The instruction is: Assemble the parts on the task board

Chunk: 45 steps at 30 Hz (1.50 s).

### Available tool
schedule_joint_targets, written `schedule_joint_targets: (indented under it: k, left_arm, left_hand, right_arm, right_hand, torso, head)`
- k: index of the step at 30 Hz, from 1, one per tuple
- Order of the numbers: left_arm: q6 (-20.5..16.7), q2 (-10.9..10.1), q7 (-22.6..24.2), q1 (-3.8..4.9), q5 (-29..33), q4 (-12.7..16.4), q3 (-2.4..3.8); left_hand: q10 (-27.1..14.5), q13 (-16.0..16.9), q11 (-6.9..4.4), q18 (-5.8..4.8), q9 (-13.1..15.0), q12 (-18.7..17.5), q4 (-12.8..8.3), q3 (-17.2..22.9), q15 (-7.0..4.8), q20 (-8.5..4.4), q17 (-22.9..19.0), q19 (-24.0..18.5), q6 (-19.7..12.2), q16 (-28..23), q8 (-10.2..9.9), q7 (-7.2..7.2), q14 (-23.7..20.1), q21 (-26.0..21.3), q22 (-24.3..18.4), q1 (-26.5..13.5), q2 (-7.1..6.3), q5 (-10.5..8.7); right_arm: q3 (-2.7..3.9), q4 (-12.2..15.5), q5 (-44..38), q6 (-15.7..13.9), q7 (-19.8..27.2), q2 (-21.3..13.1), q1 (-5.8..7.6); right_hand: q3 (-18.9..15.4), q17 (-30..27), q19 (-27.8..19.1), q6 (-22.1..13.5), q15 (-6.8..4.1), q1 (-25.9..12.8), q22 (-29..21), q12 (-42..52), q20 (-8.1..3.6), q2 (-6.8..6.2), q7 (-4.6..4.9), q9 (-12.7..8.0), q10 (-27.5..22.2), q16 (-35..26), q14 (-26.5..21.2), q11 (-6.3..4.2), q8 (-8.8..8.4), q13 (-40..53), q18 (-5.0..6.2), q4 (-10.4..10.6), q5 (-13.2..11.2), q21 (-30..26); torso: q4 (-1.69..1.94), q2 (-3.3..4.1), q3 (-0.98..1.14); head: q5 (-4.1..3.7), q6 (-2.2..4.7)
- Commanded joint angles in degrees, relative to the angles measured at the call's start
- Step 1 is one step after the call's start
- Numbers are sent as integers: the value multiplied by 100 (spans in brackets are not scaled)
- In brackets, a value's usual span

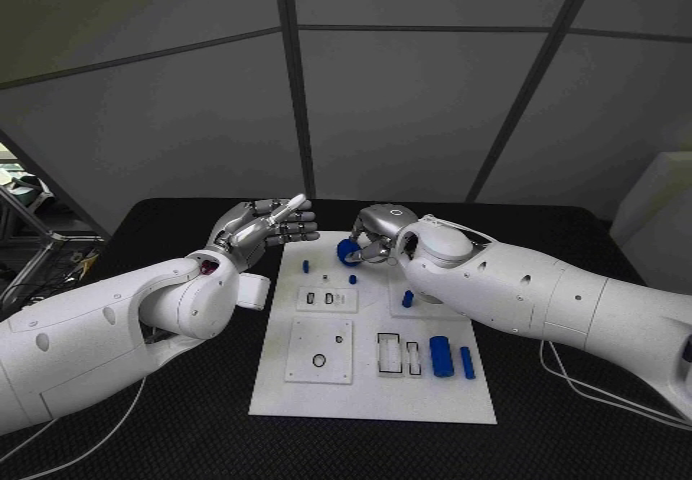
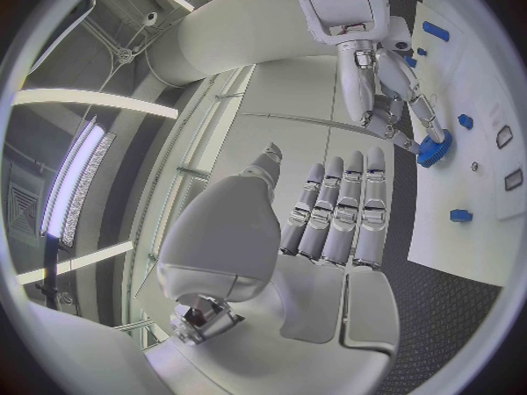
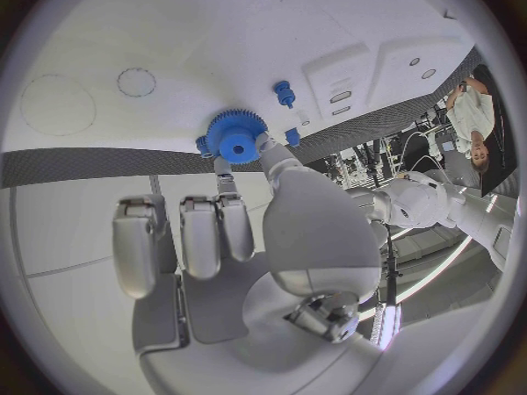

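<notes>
The white task board (image 1: 375, 400) lies in the middle of the black table. My right hand (image 1: 379, 232) hovers over the board's far edge and pinches a blue gear (image 1: 348, 252) between thumb and fingertip; the right wrist view shows this gear (image 3: 233, 137) just above the board. My left hand (image 1: 264, 228) is raised beside the board's far left corner, fingers straight and apart, holding nothing. Two blue cylinders (image 1: 440, 356) lie on the board's right side. Small blue pegs (image 1: 407, 298) stand further back. The left wrist view shows the gear (image 2: 435, 149) under the right hand (image 2: 379, 79).
The board carries recessed plates with slots (image 1: 326, 298), a plate with a ring outline (image 1: 320, 350) and rectangular cut-outs (image 1: 397, 355). A white cable (image 1: 577, 372) lies on the table (image 1: 577, 230) to the right of the board.
</notes>
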Motion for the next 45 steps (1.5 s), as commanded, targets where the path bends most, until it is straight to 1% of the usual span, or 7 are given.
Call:
schedule_joint_targets:
  k: [1, 10, 20, 25, 32, 38, 45]
  left_arm:
    - [68, 7, -2, 9, -25, 4, 6]
    - [71, 11, -22, 9, -25, -1, 6]
    - [80, 10, -40, 9, -25, -5, 6]
    - [88, 8, -39, 9, -25, -15, 6]
    - [97, -24, -25, 9, -25, -31, 6]
    - [112, -59, -23, 8, -25, -41, 5]
    - [173, -53, -31, 7, -25, -79, 4]
  left_hand:
    - [-21, 0, 30, -80, -7, -30, -31, -8, -7, -9, -6, -40, -10, -35, -39, 124, -35, -39, -9, -48, 13, -20]
    - [-29, 0, 35, -81, -8, -41, -29, -11, -3, -6, -6, -43, -16, -46, -49, 131, -37, -42, -14, -57, 23, -20]
    - [-34, -1, 39, -82, -9, -49, -29, -13, 0, -4, -6, -47, -21, -55, -56, 136, -42, -46, -18, -61, 31, -21]
    - [-36, -1, 41, -82, -9, -52, -29, -13, 1, -3, -7, -49, -23, -59, -59, 137, -44, -47, -19, -63, 34, -21]
    - [-38, -1, 42, -83, -9, -55, -30, -14, 3, -2, -7, -50, -24, -62, -61, 138, -46, -49, -21, -63, 36, -22]
    - [-38, -1, 42, -83, -9, -56, -31, -14, 3, -2, -7, -51, -24, -63, -62, 137, -46, -49, -21, -62, 36, -22]
    - [13, 9, 20, -65, 2, -75, -81, -21, -34, -18, 34, -3, 17, -30, -81, 119, 128, -34, -35, -41, 75, -22]
  right_arm:
    - [-2, -28, 63, 201, 28, 31, 10]
    - [-2, -160, 76, 148, 31, 106, 10]
    - [-2, -137, 88, -4, 49, 92, 10]
    - [-2, 46, 217, -585, 216, -68, 5]
    - [5, 740, 1387, -1276, 1018, -822, -11]
    - [13, 1114, 2884, -848, 1794, -1622, -10]
    - [13, 977, 3600, -364, 2207, -2229, -9]
  right_hand:
    - [6, 425, 604, 20, 20, -19, 1510, -24, 46, 26, -23, 10, 283, -31, 382, 26, 12, 888, -87, 54, -6, 18]
    - [0, 426, 604, -106, 19, -104, 1510, -25, 41, 24, -13, -29, 282, -34, 383, 29, -27, 893, -87, 318, 13, 18]
    - [9, 432, 604, -140, 22, -95, 1510, -22, 43, 22, -9, -43, 283, -32, 384, 33, -27, 897, -87, 360, 25, 18]
    - [10, 427, 604, -157, 32, -64, 1510, -24, 51, -38, 5, -61, 283, -35, 383, 45, -14, 896, -87, 426, 84, 18]
    - [2, 209, 595, -142, 42, 79, 1496, -222, 63, -210, 14, -80, 173, -145, 329, 55, -4, 706, -84, 516, -3, 12]
    - [114, -97, 289, -3, 26, 616, 1013, -672, 52, -228, -4, -80, -82, -348, 244, 39, 16, 296, 34, 254, -66, -226]
    - [269, -164, 230, 149, -11, 1143, 912, -835, 19, -258, -49, -79, -158, -417, 237, -13, 24, 156, 57, -217, -42, -289]
  torso:
    - [-2, 2, 3]
    - [-3, 0, 2]
    - [-7, -1, 2]
    - [-9, -4, 7]
    - [-28, -15, 4]
    - [-80, -26, 13]
    - [-129, -32, 39]
  head:
    - [5, -3]
    - [17, -5]
    - [20, -3]
    - [13, 23]
    - [34, 55]
    - [50, 96]
    - [53, 129]
